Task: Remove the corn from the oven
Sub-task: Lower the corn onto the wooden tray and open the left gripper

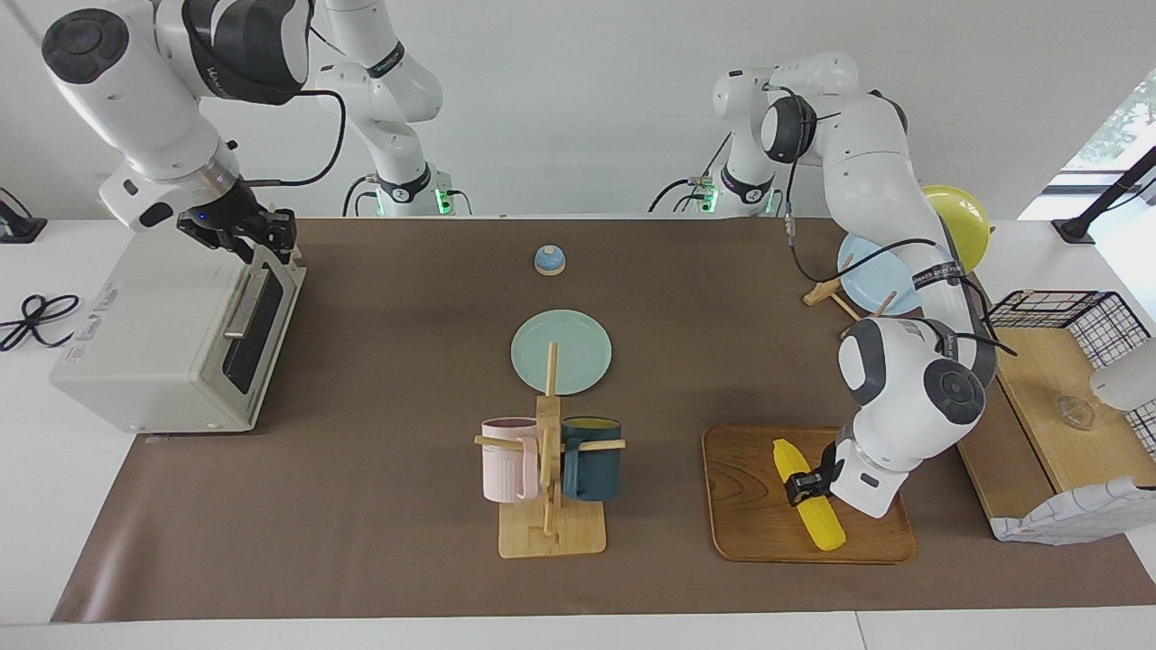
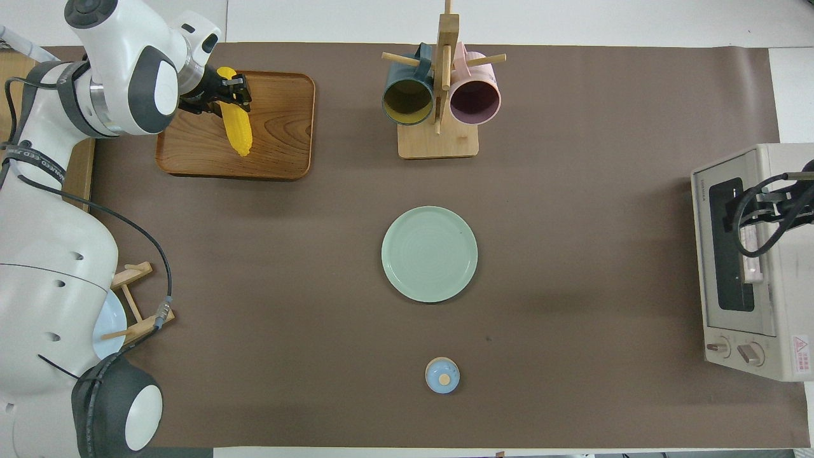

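The yellow corn (image 1: 817, 519) lies on a wooden tray (image 1: 750, 533) at the left arm's end of the table. It also shows in the overhead view (image 2: 238, 130), on the tray (image 2: 280, 127). My left gripper (image 1: 804, 483) is shut on the corn near its thicker end, low over the tray. The off-white oven (image 1: 135, 334) stands at the right arm's end with its dark glass door shut; it also shows in the overhead view (image 2: 788, 254). My right gripper (image 1: 262, 236) is at the door's top edge, just above the bar handle (image 1: 244, 307).
A wooden mug rack (image 1: 548, 451) with a pink and a dark blue mug stands mid-table, with a green plate (image 1: 578, 348) nearer the robots. A small blue lidded pot (image 1: 549, 260) sits close to the robots. A black wire basket (image 1: 1075, 311) and a plate rack (image 1: 871, 271) stand by the left arm.
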You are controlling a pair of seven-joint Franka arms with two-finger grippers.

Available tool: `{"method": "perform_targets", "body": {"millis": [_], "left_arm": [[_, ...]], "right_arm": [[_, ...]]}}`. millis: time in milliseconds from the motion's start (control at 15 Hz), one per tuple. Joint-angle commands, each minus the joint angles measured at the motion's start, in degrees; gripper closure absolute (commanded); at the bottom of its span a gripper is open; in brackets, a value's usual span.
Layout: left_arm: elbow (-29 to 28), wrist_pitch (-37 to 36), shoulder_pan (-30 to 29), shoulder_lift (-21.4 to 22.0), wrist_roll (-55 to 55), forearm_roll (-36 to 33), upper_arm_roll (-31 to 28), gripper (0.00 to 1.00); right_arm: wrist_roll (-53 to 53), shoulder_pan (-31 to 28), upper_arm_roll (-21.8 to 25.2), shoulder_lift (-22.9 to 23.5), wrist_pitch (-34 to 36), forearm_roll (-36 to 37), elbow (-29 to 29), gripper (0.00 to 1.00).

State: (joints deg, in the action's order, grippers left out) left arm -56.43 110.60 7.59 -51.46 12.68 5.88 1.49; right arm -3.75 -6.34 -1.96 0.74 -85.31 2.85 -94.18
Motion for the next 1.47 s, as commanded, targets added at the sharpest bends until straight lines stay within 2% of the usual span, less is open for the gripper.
{"method": "perform_targets", "body": {"millis": [0, 67, 133, 400, 600, 733, 933, 1067, 1267, 1400], "left_arm": [[1.8, 0.2, -0.4, -0.8, -1.0, -0.6, 0.6, 1.0], [1.6, 0.1, -0.3, -0.6, -1.3, -0.7, 0.6, 0.55], [1.2, -0.2, -0.2, -0.2, -1.3, -0.7, 0.4, 0.02], [-4.2, -1.5, -0.3, 6.5, -1.3, -1.0, 0.4, 0.0], [-6.0, -7.0, -0.2, 11.3, -0.4, -0.3, 0.4, 0.0], [-10.9, -9.5, -0.7, 17.1, -0.3, -0.7, 0.2, 0.0], [-22.2, -10.6, -0.3, 28.0, -0.4, -1.2, -0.1, 0.0], [-24.9, -15.1, 0.0, 33.0, -0.6, -5.8, 0.1, 0.0], [-25.7, -23.3, -0.6, 37.9, -1.1, -5.8, 0.2, 0.0], [-30.0, -25.9, -0.6, 43.4, -1.3, -5.8, 0.1, 0.0]], "right_arm": [[-1.2, -0.4, -0.4, 0.9, -0.2, -1.9, 2.2, 0.0], [-1.2, -0.5, -0.4, 1.5, -0.2, -1.8, 2.7, 0.0], [-1.3, -0.4, -0.4, 1.8, -0.1, -1.6, 3.5, 0.0], [-1.3, 0.0, -0.3, 4.8, 1.5, -1.1, 7.7, 0.0], [-1.1, 3.8, 1.3, 6.0, 4.3, -1.4, 10.3, 0.0], [-1.2, 5.4, 3.4, 4.5, 3.7, -1.2, 9.5, 0.0], [-1.1, 7.0, 4.9, 1.7, 2.5, -1.6, 5.9, 0.0], [-1.2, 7.0, 5.0, 1.3, 2.2, -1.7, 5.2, 0.0], [-1.2, 7.0, 5.7, 1.4, 1.5, -1.8, 5.2, 0.0], [-1.1, 7.1, 5.7, 1.6, 1.4, -1.8, 5.2, 0.0]]}}
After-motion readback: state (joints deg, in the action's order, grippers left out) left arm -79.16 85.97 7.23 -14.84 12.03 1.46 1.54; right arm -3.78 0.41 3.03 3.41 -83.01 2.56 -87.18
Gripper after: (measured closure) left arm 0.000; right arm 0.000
